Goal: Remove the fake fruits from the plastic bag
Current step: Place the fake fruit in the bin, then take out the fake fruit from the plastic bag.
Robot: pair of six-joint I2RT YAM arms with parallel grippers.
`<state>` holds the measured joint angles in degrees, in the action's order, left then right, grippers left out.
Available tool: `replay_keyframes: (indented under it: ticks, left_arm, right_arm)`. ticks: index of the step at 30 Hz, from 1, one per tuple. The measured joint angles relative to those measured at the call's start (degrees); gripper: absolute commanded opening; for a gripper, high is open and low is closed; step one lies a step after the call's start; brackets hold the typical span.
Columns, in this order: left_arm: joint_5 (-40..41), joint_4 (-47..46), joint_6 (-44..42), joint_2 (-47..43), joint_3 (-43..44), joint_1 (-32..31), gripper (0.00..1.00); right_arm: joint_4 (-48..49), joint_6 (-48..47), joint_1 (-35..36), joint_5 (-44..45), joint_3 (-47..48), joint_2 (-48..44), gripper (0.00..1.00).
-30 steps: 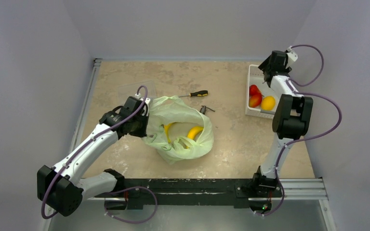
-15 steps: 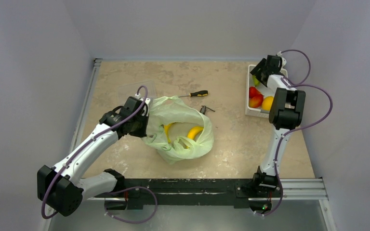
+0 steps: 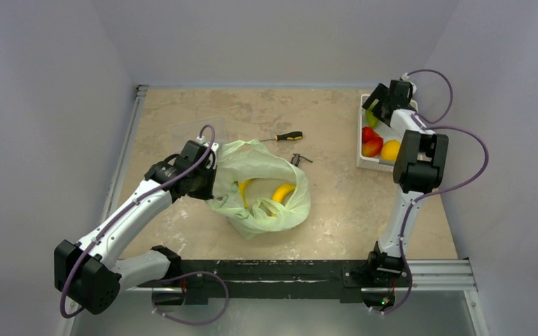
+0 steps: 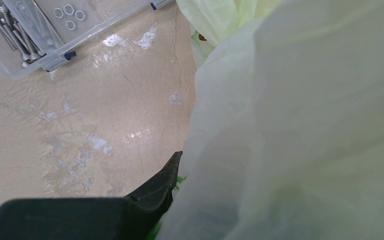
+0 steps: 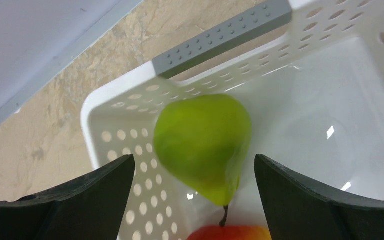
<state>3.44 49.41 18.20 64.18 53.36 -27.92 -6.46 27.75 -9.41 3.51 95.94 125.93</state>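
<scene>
The pale yellow-green plastic bag (image 3: 263, 183) lies crumpled mid-table, mouth open. Inside it show two yellow bananas. My left gripper (image 3: 202, 175) is shut on the bag's left edge. In the left wrist view the bag (image 4: 300, 125) fills the right side and hides one finger (image 4: 162, 182). My right gripper (image 3: 382, 106) is open over the far end of the white basket (image 3: 364, 162). The green pear (image 5: 202, 142) lies in the basket (image 5: 130, 95) between my open fingers (image 5: 90, 195), above a red fruit (image 5: 230, 234). Red fruits (image 3: 370, 142) and an orange one (image 3: 390, 149) are also in the basket.
A yellow-and-black screwdriver (image 3: 284, 136) and a small dark metal part (image 3: 299, 159) lie behind the bag. A clear plastic box (image 4: 30, 30) of bolts and washers sits left of the bag, faint in the top view (image 3: 196, 129). Grey walls close in on three sides.
My right arm dropped toward the basket's far end, and the green pear now shows in the basket below the open jaws. The left arm and the bag have not moved.
</scene>
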Motion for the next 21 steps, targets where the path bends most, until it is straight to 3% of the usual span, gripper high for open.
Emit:
replay_keyframes:
  ticks: [5,12,21]
  left_arm:
    - [-0.02,0.02,0.02,0.0,0.0,-0.42,0.0]
    - [-0.02,0.04,0.02,0.0,0.0,-0.42,0.0]
    - [-0.02,0.04,0.0,0.26,0.0,-0.61,0.0]
  right_arm:
    - [-0.37,-1.31,0.04,1.75,-5.88,-9.55,0.88]
    - [5.16,-1.16,2.19,3.48,-22.18,-30.12,0.81]
    - [13.79,-1.44,23.52,1.14,-47.84,-49.22,0.62]
